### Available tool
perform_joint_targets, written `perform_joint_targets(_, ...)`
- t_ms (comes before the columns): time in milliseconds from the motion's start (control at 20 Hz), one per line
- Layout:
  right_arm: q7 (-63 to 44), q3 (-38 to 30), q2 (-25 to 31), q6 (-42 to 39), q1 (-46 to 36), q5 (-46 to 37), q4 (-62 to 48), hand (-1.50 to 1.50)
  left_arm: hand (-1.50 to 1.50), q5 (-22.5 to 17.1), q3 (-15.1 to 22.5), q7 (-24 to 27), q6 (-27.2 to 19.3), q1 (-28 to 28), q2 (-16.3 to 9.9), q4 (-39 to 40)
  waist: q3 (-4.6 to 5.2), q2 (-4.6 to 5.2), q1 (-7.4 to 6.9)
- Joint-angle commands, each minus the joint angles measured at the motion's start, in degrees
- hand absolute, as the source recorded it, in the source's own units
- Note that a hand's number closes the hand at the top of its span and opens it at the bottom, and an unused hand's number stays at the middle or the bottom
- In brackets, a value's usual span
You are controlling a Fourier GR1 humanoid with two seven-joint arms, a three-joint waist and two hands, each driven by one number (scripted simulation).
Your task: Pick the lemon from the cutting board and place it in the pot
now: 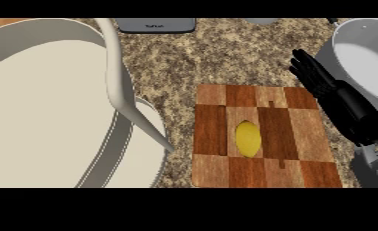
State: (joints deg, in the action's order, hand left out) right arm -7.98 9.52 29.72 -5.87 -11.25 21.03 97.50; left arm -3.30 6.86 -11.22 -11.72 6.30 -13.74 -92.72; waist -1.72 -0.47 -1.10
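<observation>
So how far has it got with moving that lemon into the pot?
Nothing looks done yet: the lemon lies on the cutting board, untouched. In hand: the right hand, fingers straight and holding nothing, is at the board's right edge, between the board and the pot. The left hand is out of view. Left to do: grasp the lemon, carry it right and set it in the pot.

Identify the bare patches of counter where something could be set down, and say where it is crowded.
Bare counter lies between the large white basin and the cutting board, up to the grey device. The board is bare around the lemon. The right side is crowded: right hand beside the pot.
</observation>
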Motion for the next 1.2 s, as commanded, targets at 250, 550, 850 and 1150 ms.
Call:
perform_joint_targets(250, 19.01, -10.51, -2.58, 3.89, -5.49, -6.32, -17.06, 1.5, 0.0, -2.2, -9.03, 0.43, -1.94, 6.26, -2.82, -1.09, 1.56, 1.01, -0.06)
perform_joint_targets(550, 36.92, -8.27, -4.2, 13.4, 2.12, -19.81, -23.8, -1.5, 0.0, -3.73, -7.55, -0.09, -0.95, 6.25, -0.37, 1.04, 1.56, 0.85, 1.0)
perform_joint_targets(850, 33.55, -7.35, -0.41, 6.8, 4.31, -19.03, -10.89, -1.5, 0.0, -5.65, -11.69, -0.16, 1.59, 4.98, -3.16, 0.45, 1.76, 0.27, 1.6)
perform_joint_targets(1150, 17.23, -0.88, 6.21, -2.08, -0.21, -22.6, -6.62, -1.5, 0.0, -4.53, -9.09, -0.96, 0.77, 5.22, -1.11, 0.0, 1.83, 0.29, 1.23)
